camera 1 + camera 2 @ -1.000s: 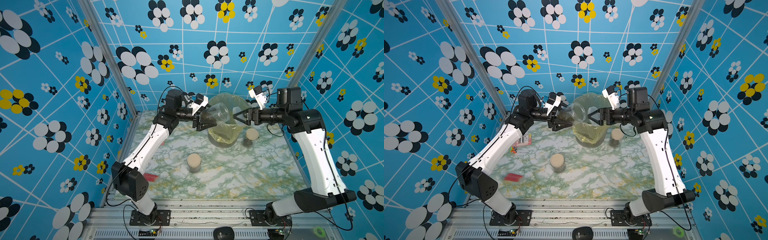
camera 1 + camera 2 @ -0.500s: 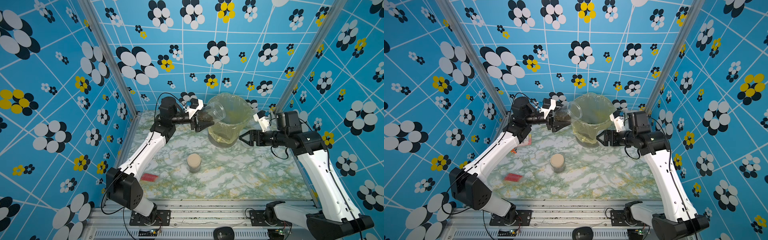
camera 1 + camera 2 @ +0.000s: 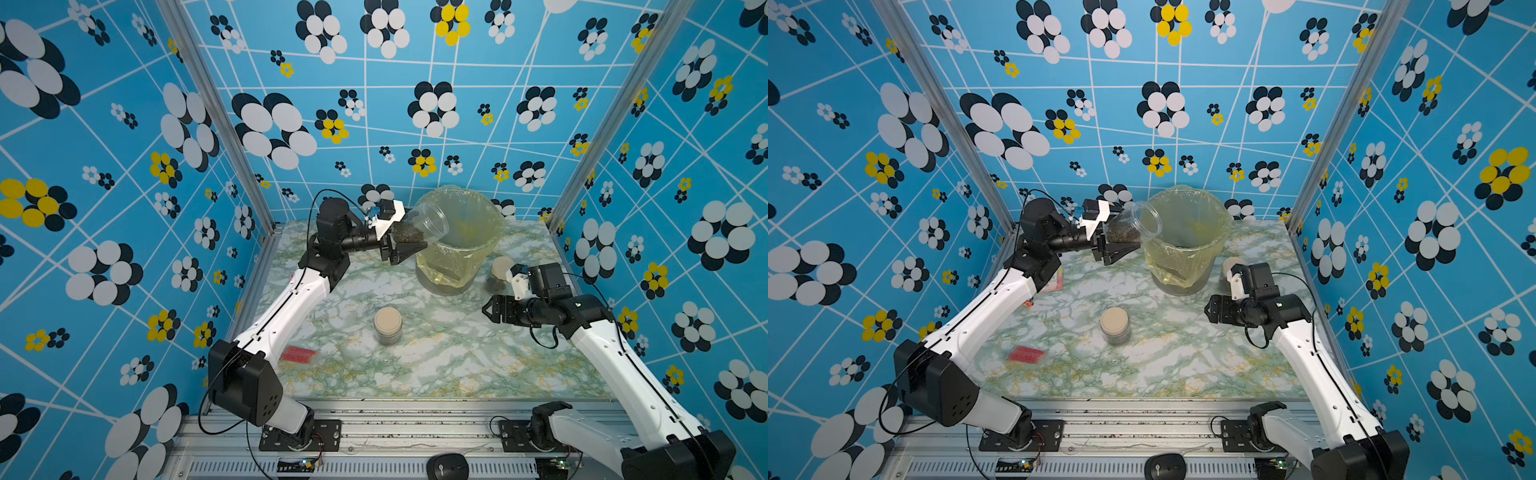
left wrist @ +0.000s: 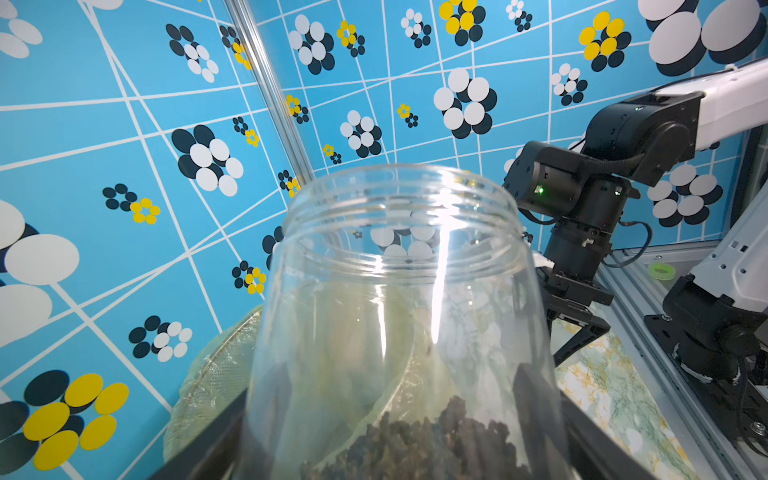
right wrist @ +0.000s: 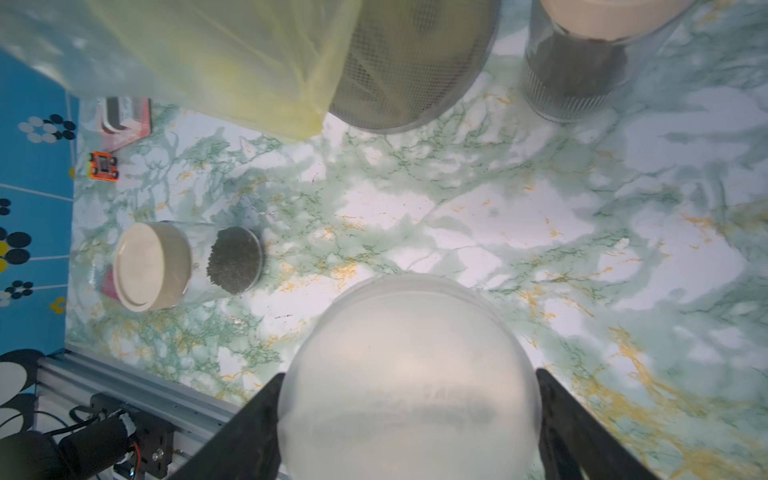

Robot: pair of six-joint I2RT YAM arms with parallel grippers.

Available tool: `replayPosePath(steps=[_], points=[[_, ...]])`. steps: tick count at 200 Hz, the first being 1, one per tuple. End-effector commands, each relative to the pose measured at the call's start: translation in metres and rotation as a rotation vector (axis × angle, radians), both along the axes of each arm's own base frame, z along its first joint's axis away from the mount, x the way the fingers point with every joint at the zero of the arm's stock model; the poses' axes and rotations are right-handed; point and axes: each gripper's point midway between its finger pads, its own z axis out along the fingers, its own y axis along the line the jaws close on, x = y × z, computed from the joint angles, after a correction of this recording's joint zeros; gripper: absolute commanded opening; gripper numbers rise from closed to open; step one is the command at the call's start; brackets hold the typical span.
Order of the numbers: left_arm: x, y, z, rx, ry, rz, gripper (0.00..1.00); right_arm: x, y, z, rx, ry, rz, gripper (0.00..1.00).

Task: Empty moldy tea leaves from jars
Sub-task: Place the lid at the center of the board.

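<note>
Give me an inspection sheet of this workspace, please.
Surface: marble-pattern table.
Job's things: open jar tilted, mouth at the lined bin, tea leaves inside it; capped jar mid-table; second capped jar beside the bin.
Clutter: red card, orange gadget, pink box; mouse on the front rail.
Claws: left claw shut on the open jar; right claw shut on the lid.
Cables: black cable loops by both arms.
Surroundings: blue flowered walls.

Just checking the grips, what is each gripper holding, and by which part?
The left gripper clamps the open jar around its lower body, near the tea leaves. The right gripper holds the translucent lid by its opposite edges.
</note>
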Motion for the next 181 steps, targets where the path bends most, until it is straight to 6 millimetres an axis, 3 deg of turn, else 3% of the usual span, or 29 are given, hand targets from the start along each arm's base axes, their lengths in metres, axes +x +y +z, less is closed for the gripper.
replayPosePath(steps=[1,79,181], points=[[-0.01,0.002,0.015,-0.017,-0.051,0.006,0.46,0.016,-0.013,-0.013,-0.043,-0.043,-0.095,0.62],[-0.014,-0.005,0.009,0.001,-0.042,0.0,0.46,0.031,-0.024,-0.084,-0.115,0.033,-0.176,0.65],[-0.021,-0.004,0.01,0.023,-0.05,0.008,0.46,0.048,-0.03,-0.132,-0.202,0.127,-0.183,0.74]])
